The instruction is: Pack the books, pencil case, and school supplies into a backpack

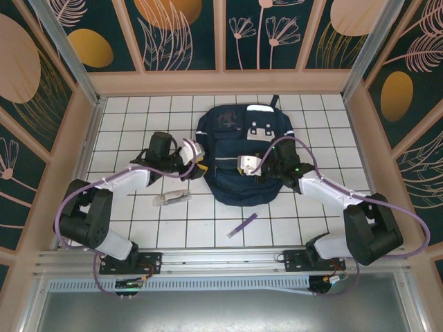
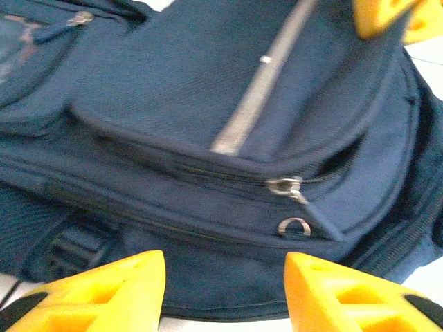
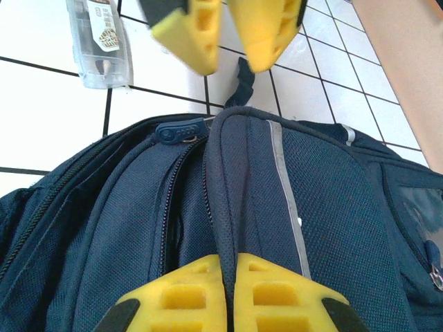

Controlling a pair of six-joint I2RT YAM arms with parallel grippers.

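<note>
The navy backpack (image 1: 242, 149) lies flat in the middle of the tiled table, and the zipper on its left side gapes open (image 3: 169, 207). My right gripper (image 3: 228, 294) is shut on the raised fabric edge beside that zipper, on the pack's lower middle (image 1: 242, 168). My left gripper (image 1: 198, 166) hovers at the pack's left edge, open, with nothing between its yellow fingers (image 2: 104, 294). From the right wrist it appears as two spread yellow tips (image 3: 187, 31). A purple pen (image 1: 242, 225) lies on the tiles below the pack. A clear packet (image 1: 172, 198) (image 3: 100, 41) rests to the pack's lower left.
Wooden walls (image 1: 90, 131) box in the white tiled table (image 1: 138, 228) on the left, back and right. A metal rail (image 1: 221, 256) runs along the near edge by the arm bases. Bare tiles lie in front of the backpack around the pen.
</note>
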